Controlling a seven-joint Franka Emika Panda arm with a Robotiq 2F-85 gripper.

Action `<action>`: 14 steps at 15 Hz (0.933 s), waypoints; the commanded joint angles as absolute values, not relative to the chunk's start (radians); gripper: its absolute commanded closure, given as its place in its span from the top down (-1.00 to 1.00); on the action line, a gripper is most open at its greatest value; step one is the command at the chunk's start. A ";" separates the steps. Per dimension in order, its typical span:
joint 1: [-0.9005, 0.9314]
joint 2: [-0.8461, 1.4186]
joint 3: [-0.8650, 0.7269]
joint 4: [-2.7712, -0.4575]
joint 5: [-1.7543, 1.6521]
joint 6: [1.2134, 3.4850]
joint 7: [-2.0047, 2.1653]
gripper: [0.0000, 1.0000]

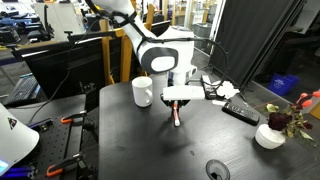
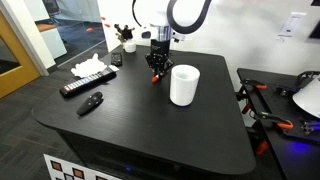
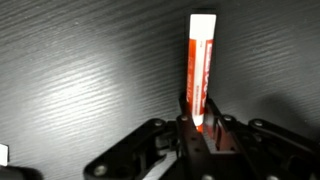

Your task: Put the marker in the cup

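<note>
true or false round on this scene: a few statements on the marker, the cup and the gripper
1. The gripper is shut on the marker. True.
2. The marker is inside the cup. False: it is outside, beside the cup, held in the gripper.
3. The cup stands upright on the table. True.
4. The remote lies in the cup. False: it lies on the table, apart from the cup.
</note>
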State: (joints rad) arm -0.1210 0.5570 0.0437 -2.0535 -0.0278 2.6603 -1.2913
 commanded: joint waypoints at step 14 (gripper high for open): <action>-0.157 0.335 0.063 -2.131 0.025 2.632 -1.049 -0.90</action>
